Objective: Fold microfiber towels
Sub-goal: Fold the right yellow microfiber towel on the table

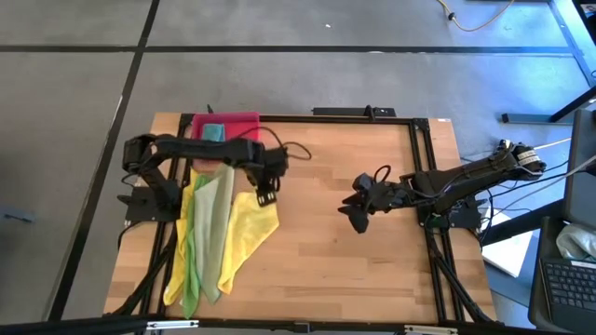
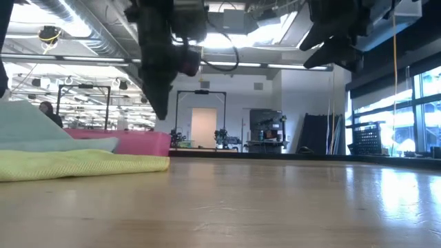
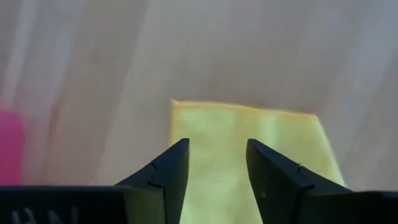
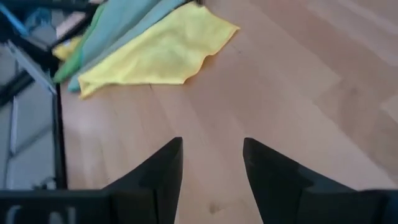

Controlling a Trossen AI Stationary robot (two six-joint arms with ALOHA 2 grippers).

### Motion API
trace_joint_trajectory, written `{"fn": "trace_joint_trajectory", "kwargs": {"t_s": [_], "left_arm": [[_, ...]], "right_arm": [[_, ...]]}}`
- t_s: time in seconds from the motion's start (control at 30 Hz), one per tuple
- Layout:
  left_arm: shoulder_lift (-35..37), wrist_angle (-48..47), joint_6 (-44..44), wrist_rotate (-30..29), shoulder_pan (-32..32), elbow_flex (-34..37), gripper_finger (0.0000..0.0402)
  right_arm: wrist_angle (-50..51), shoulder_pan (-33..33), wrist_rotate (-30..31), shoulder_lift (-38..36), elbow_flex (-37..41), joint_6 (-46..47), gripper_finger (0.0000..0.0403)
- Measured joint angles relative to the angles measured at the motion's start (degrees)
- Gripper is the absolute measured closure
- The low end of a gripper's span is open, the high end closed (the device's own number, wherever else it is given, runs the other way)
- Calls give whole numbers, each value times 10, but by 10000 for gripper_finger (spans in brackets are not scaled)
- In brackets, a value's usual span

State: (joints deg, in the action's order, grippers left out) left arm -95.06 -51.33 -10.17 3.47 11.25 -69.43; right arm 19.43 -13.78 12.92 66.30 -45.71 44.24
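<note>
Yellow microfiber cloth (image 1: 253, 221) lies spread on the pale wooden tabletop (image 1: 354, 261), the outermost of a loose fan of soft towels at my left side. My left jaws (image 1: 267, 191) hang just above its upper corner, parted, with nothing between them; the left wrist view shows that corner under the gap. My right jaws (image 1: 358, 210) wait over bare wood near the middle of the tabletop, well apart from the pile, also parted and empty.

As I judge it, the folding has barely begun. One teal cloth (image 1: 213, 132) sits small and compact on the rigid pink-red rectangular tray (image 1: 240, 124) at the far edge, which looks like the single finished piece. Everything else is still unfolded and overlapping.

Counting the fan: two yellow towels, this one and a second yellow strip (image 1: 177, 265) on the outer side, one bright green towel (image 1: 193, 270), and one pale olive-green towel (image 1: 215, 223) draped across the middle. So four left to fold, one done, five cloths in all, one tray.
</note>
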Motion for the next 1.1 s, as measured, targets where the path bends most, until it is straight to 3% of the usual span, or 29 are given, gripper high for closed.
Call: {"fn": "trace_joint_trajectory", "kwargs": {"t_s": [0.07, 0.27, 0.4, 0.57, 0.8, 0.97, 1.1], "left_arm": [[-4, 0, 29, 9, 27, 8, 265], [-2, 15, 166, 121, 96, 26, 281], [-2, 45, 197, 169, 123, 52, 284], [-2, 60, 230, 146, 110, 65, 277], [-7, 139, 229, 107, 75, 96, 263], [-38, 132, 224, 97, 61, 109, 262], [-62, 137, 198, 41, 51, 110, 262]], "right_arm": [[0, 1, 0, 0, 0, -22, 231], [-7, 5, -5, 0, 0, -26, 231], [-5, 19, 41, 0, 0, -54, 231], [-6, 45, 74, 0, 0, -8, 231], [-5, 73, 76, 0, 0, -69, 231], [-4, 88, 76, 1, 2, -70, 231], [-4, 88, 75, 1, 2, -57, 231]]}}
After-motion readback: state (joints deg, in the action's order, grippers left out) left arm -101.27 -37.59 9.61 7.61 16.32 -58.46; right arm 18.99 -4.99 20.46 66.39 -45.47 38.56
